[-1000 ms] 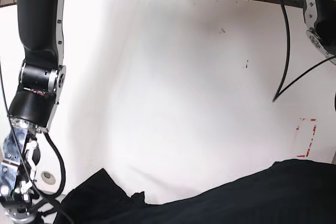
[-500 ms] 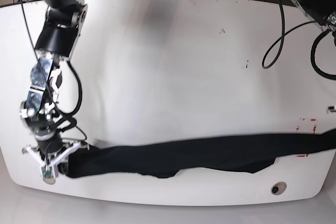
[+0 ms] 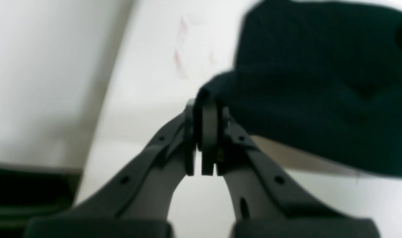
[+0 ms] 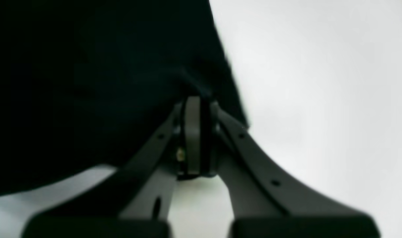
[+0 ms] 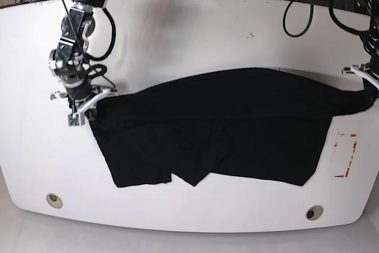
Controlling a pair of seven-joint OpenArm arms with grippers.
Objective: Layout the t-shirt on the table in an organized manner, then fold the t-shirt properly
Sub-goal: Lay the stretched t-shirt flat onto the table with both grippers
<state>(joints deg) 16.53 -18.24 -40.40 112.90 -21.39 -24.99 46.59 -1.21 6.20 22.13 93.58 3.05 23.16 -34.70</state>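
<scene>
Black cotton all the way across, basically: the t-shirt (image 5: 225, 128) is stretched out sideways over the middle of the table (image 5: 177, 34), pulled taut between the two arms. Starting at the left of the base view, the right gripper (image 5: 80, 106) is pinched tight on the shirt's left corner; its wrist camera shows both fingers pressed together with dark cloth (image 4: 88, 82) bunched right at the tips. From there the fabric fans out wide, with the top edge rising in a gentle hump and the bottom edge hanging lower and ragged, one flap folded under near the lower left. There's a round metal grommet (image 5: 54, 199) near the front left corner of the table and another grommet (image 5: 313, 212) near the front right. Further right sits the red-and-white rectangle mark (image 5: 345, 156), just beside the shirt's lower right corner. At the far right edge the shirt narrows to a rope-like twist, and the left gripper (image 3: 205, 132) is clamped shut on that end, cloth wrapped over the fingertips.
</scene>
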